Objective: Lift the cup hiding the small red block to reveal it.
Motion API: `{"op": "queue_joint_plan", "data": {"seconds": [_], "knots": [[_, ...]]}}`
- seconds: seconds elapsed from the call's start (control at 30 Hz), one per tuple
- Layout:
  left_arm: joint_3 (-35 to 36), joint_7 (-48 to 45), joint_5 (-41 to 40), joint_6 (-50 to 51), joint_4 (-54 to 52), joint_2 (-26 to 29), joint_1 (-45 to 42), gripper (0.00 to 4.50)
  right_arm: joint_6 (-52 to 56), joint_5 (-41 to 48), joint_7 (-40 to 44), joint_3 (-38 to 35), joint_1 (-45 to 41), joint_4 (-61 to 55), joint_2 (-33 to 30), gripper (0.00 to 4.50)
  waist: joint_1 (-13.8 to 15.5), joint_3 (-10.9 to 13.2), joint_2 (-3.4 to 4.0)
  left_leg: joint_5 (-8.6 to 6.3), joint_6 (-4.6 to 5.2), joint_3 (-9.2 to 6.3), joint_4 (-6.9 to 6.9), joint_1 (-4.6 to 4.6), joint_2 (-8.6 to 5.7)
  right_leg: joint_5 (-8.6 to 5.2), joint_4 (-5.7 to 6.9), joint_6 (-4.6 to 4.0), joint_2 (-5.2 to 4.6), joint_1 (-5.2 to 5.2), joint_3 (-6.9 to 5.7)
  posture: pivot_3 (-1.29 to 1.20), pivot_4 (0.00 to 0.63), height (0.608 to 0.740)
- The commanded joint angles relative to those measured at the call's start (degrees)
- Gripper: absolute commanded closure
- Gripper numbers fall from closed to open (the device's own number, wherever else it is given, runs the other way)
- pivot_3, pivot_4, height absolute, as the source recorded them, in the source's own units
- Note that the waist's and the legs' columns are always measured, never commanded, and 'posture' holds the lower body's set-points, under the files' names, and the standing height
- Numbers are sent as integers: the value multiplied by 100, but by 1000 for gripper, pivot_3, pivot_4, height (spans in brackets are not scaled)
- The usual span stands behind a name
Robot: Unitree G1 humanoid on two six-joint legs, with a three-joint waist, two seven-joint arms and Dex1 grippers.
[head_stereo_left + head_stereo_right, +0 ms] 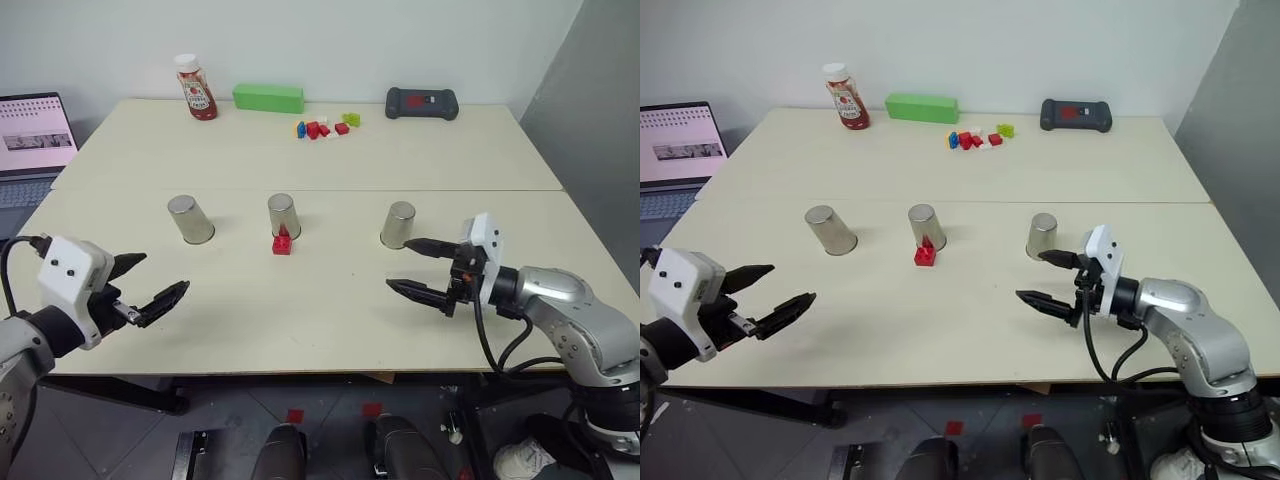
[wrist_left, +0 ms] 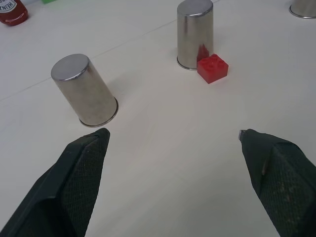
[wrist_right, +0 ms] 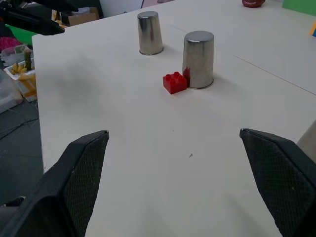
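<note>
Three silver metal cups stand upside down in a row on the table: the left cup point(image 1: 190, 219), the middle cup point(image 1: 284, 216) and the right cup point(image 1: 398, 225). The small red block point(image 1: 282, 243) lies uncovered on the table, touching the near side of the middle cup point(image 2: 194, 33). My left gripper point(image 1: 165, 272) hovers open near the front left edge, short of the left cup point(image 2: 85, 91), empty. My right gripper point(image 1: 398, 264) is open and empty, just in front of the right cup, pointing leftward toward the block point(image 3: 175, 82).
At the table's back stand a ketchup bottle point(image 1: 197, 88), a long green block point(image 1: 268, 98), a cluster of coloured bricks point(image 1: 325, 126) and a black device point(image 1: 422, 103). A laptop point(image 1: 35, 135) sits beyond the left edge.
</note>
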Motion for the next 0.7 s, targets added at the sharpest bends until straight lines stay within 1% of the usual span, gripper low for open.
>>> {"op": "queue_joint_plan", "data": {"seconds": [0.03, 0.4, 0.53, 0.7], "knots": [[172, -13, -103, -59, -99, 31, -122, 42, 13, 132, 60, -203, -89, -176, -65, 0, 0, 0, 0, 0, 0, 0, 0, 0, 0, 0, 0, 0, 0, 0, 0, 0, 150, 740], [83, 20, -81, 77, -99, 113, -238, 42, 153, 240, 63, -348, -35, -288, -158, 0, 0, 0, 0, 0, 0, 0, 0, 0, -1, 10, 0, 17, 0, 0, 0, 0, 150, 740], [69, 2, -112, 225, -94, 158, -234, 42, 260, 344, 61, -410, -10, -364, -249, 0, 0, 0, 0, 0, 0, 1, 0, 0, 0, 1, 0, 1, 0, 0, 1, 0, 150, 740], [73, 39, -72, 227, -2, 162, -378, 42, 415, 467, 22, -470, 5, -466, -336, 0, 0, 0, 0, 0, 0, 0, 0, 0, -1, 1, 0, 2, 0, 0, 1, 0, 150, 740]]}}
